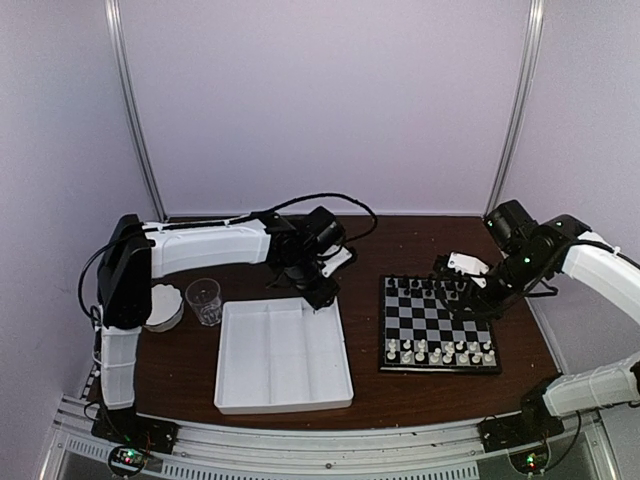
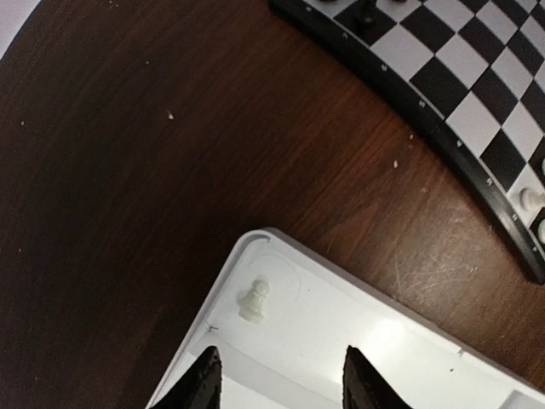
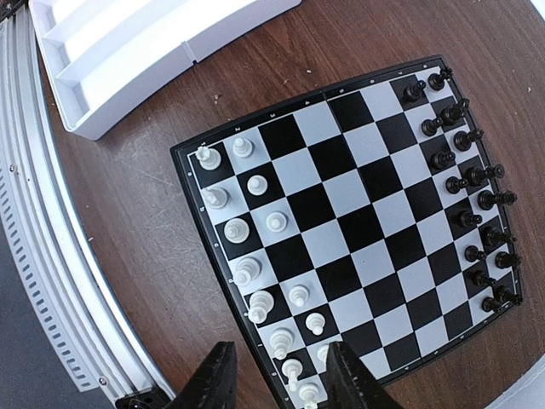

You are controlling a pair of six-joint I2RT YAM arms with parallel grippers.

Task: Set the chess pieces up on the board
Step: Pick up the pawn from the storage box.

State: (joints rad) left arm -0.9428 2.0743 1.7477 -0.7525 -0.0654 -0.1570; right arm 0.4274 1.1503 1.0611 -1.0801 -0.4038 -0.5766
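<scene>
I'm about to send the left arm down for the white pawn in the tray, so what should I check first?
1. Left gripper fingers apart, nothing between them: ok.
2. White pawn in view, in a corner of the tray: ok.
3. Pawn standing upright: cannot tell.
4. Pawn centred between the fingers: not ok, it lies ahead and nearer one finger.
5. Free square in the white pawn row on the board: ok, one gap shows.
6. Right gripper off the board: not ok, it hovers above the white end.
</scene>
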